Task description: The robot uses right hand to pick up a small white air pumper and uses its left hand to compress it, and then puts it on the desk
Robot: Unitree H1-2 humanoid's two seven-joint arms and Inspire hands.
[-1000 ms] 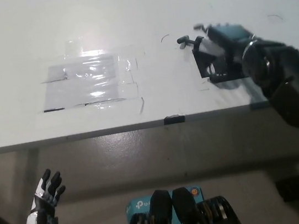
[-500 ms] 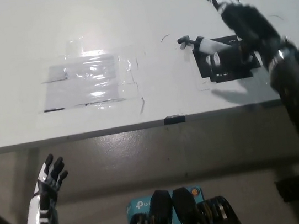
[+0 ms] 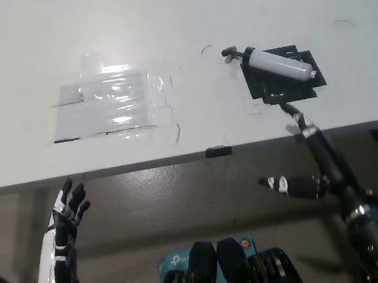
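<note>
White worktop (image 3: 17, 74) carries the white air pump (image 3: 277, 66) on a black pad (image 3: 308, 86), while our empty right hand (image 3: 309, 167) reaches over its edge and our empty left hand (image 3: 66, 218) hangs below it, fingers apart.

We see the bench (image 3: 15, 60) filling the upper part of the view, its near edge running across the middle. On its right half lies a pad (image 3: 300, 87), and the air pump (image 3: 278, 65) rests on top of it, lying slantwise with its handle end reaching past the pad's left corner. Well to the left of the pad, a sheet of plastic film (image 3: 112, 103) lies flat on the bench. Across the bench edge, the right robot hand (image 3: 312, 166) reaches in front of the pad, apart from the pump. The left robot hand (image 3: 67, 215) sits at the lower left, in front of the film.
</note>
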